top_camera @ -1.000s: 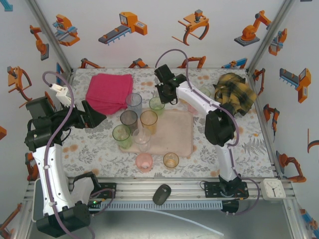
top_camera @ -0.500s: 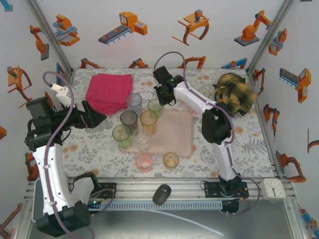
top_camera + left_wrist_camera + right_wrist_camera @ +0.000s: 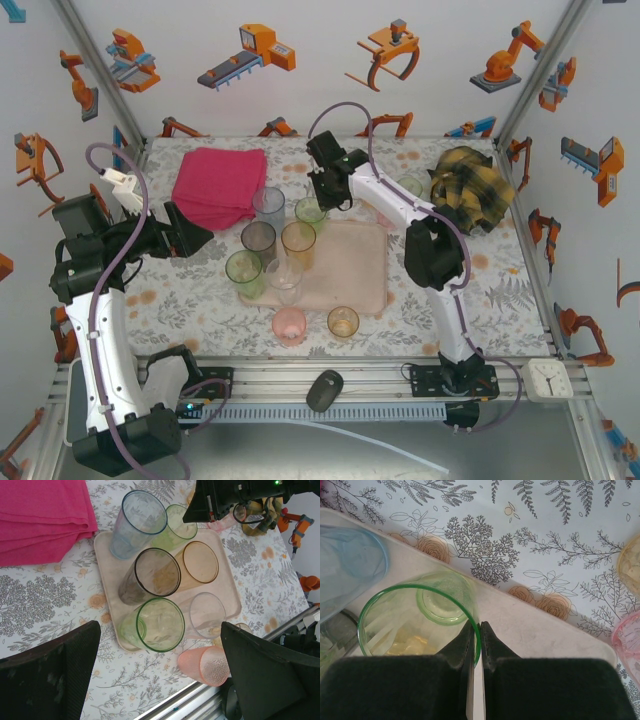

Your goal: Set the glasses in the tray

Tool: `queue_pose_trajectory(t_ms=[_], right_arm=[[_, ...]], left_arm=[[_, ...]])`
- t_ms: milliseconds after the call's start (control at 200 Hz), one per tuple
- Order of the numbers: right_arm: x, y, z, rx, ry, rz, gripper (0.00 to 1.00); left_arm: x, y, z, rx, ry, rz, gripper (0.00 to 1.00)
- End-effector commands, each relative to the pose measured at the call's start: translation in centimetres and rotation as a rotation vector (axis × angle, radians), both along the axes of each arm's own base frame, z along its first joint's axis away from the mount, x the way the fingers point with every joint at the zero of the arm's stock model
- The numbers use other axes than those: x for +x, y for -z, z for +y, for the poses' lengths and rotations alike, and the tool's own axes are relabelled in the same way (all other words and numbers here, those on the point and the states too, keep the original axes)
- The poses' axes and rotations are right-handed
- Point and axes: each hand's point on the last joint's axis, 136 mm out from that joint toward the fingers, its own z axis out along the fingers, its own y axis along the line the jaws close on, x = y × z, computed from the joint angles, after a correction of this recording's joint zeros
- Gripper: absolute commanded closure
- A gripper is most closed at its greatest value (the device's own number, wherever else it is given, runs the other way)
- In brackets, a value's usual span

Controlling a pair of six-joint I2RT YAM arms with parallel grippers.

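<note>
The right tool (image 3: 476,626) pinches the rim of a green glass (image 3: 442,602) at the upper edge of the tray (image 3: 535,630), while the left tool (image 3: 192,233) gapes wide, empty.

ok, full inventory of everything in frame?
tray: 1, pale pink, table centre
glasses in tray: 6, pale blue, far green, grey, orange, near green, clear
glasses on table: 4, front pink and front orange before tray; far pink and far pale green beside right arm
folded cloth: 1, magenta, far left
plaid cloth: 1, yellow-black, far right
mouse-shaped object: 1, black, front rail
clock: 1, white, front-right corner
left end effector: 1, black, open, left of tray
right end effector: 1, black, shut on far green rim
</note>
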Motion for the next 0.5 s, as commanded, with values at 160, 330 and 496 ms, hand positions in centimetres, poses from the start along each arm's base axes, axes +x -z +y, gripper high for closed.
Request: queue_pose_trajectory(t_ms=[160,330,496], right_arm=[[-0.03,0.36,0.55,-0.004,-0.004,0.014,0.89],[-0.14,0.4,0.73,-0.004,-0.008,0.014,0.88],[-0.14,0.45,0.71,-0.004,-0.008,0.016,0.86]], left_arm=[[-0.22,-0.33,-0.22,-0.01,0.014,-0.02,0.03],[-0.21,-0.36,-0.23,-0.011,0.015,-0.02,0.03],[-0.24,-0.36,-0.23,-0.01,0.013,-0.021,0.03]])
